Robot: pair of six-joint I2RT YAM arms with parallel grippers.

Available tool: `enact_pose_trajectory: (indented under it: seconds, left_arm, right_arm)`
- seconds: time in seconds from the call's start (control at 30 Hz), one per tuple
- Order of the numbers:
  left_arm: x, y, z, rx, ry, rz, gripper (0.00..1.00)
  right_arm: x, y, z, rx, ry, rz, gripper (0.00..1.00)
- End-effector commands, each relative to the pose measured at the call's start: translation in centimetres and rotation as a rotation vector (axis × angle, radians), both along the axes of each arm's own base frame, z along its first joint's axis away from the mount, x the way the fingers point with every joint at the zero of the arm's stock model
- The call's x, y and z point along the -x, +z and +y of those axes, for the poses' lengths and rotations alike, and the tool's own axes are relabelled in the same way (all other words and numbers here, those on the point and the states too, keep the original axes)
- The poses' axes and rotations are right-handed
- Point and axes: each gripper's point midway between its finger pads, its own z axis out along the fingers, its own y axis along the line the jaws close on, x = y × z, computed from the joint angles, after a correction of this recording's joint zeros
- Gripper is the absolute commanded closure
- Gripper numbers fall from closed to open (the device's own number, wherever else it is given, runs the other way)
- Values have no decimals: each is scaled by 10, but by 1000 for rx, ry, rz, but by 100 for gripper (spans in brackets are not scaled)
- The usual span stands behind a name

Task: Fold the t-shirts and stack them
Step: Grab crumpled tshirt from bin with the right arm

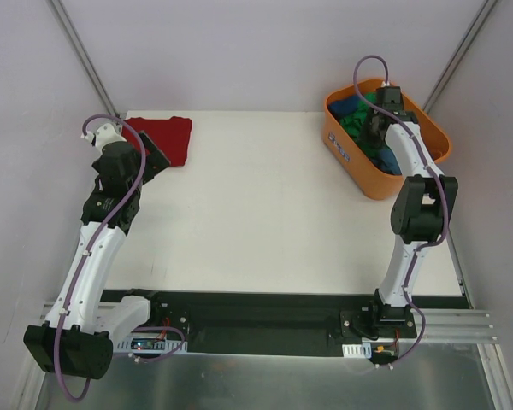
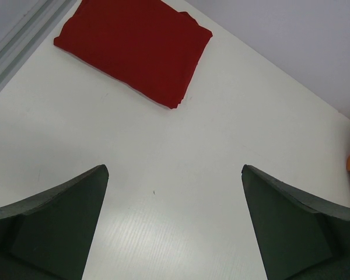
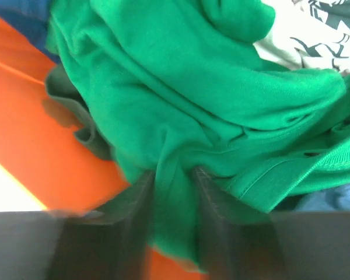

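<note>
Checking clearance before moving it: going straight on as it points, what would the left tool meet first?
Probably bare table: the open left tool aims down at it. The folded dark red t-shirt lies beyond, left of that line; depth is unclear.

top external: high from near edge, down over whole table (image 1: 265, 205) | left wrist: above table, toward red shirt (image 2: 134, 49), shared with top | right wrist: close against green shirt (image 3: 181, 87)
</note>
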Motion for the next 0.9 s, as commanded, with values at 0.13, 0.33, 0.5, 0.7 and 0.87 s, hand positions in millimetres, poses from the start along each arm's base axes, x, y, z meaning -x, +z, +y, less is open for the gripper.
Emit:
enact_pose_trajectory:
  seconds: [0.13,0.33,0.5,0.7,0.87]
  left_arm:
    - [5,15,1,-9,-6,-49,1]
    - [9,18,1,0,-8,-64,1]
    - [10,19,3,-10,3,-69,1]
    - [11,16,2,-3,-5,-62,1]
    - [12,14,2,-2,0,-62,1]
  right_arm:
    - [-19,93,-4,9,-17,-242,92]
    - [-13,173,-15,64,-37,-439,99]
    - [7,258,-25,110,-61,-664,99]
    - [47,393,-22,68,-67,-1053,99]
    - [92,478,-2,-32,16,-1280,99]
